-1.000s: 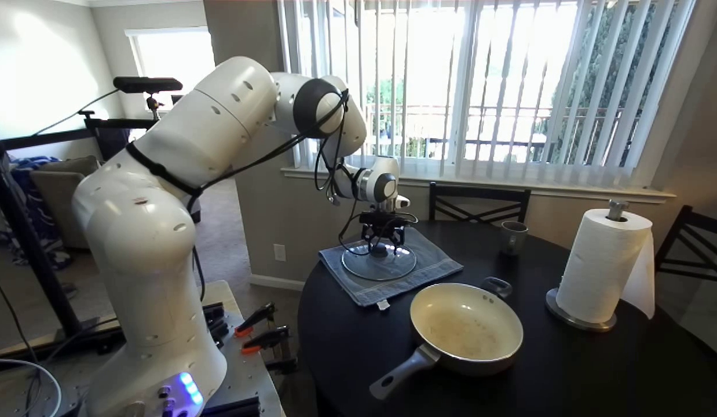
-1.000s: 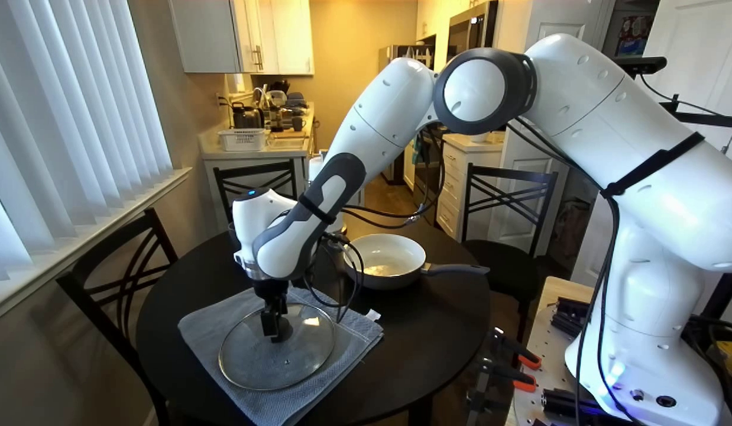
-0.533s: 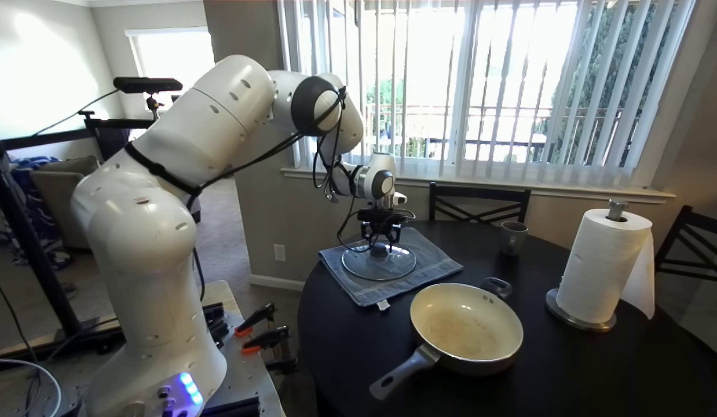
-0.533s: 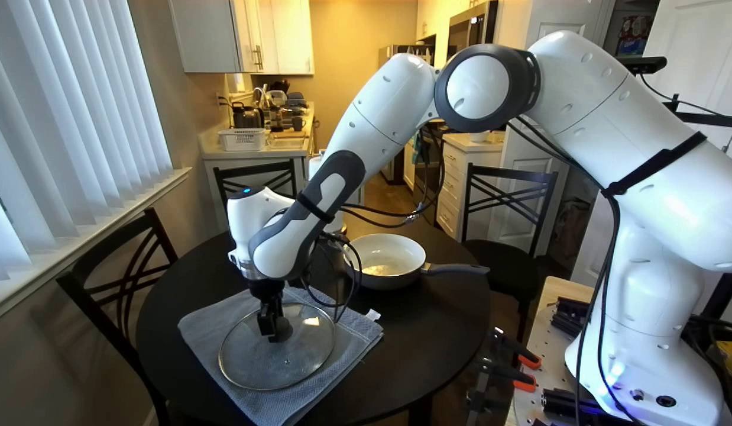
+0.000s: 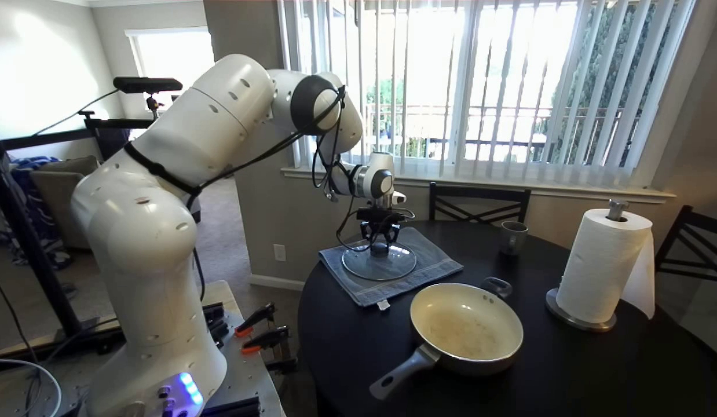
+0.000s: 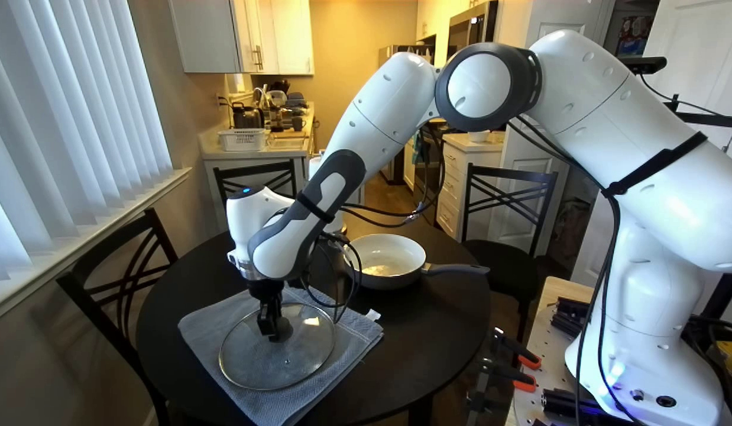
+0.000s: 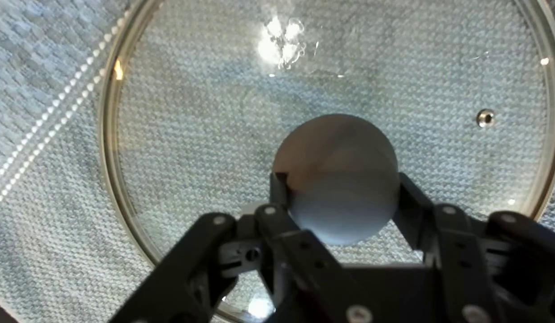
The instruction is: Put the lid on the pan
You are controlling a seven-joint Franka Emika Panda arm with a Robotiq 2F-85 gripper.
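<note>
Pinching the dark round knob [image 7: 338, 179] of the lid [image 6: 277, 362], the tool [image 7: 340, 193] has one of its two fingers [image 7: 414, 215] against the knob's left side and the other against its right in the wrist view. The lid lies flat on a folded grey-blue cloth [image 6: 348, 349], and the weave shows through its clear glass. The cloth rests on the round black surface [image 5: 567, 370]. In an exterior view, the pan [image 5: 467, 321] stands uncovered on that surface, nearer than the lid and to its right, with a pale cream interior and a long grey handle [image 5: 405, 372] pointing toward the near left. A strip of the surface shows between the cloth and the pan. Farther back stands a grey mug [image 5: 513, 238], and a roll of paper towels [image 5: 602, 266] stands at the right. The white arm [image 5: 219, 116] extends from the left and bends down over the lid. A dark chair [image 5: 480, 192] stands at the far side.
</note>
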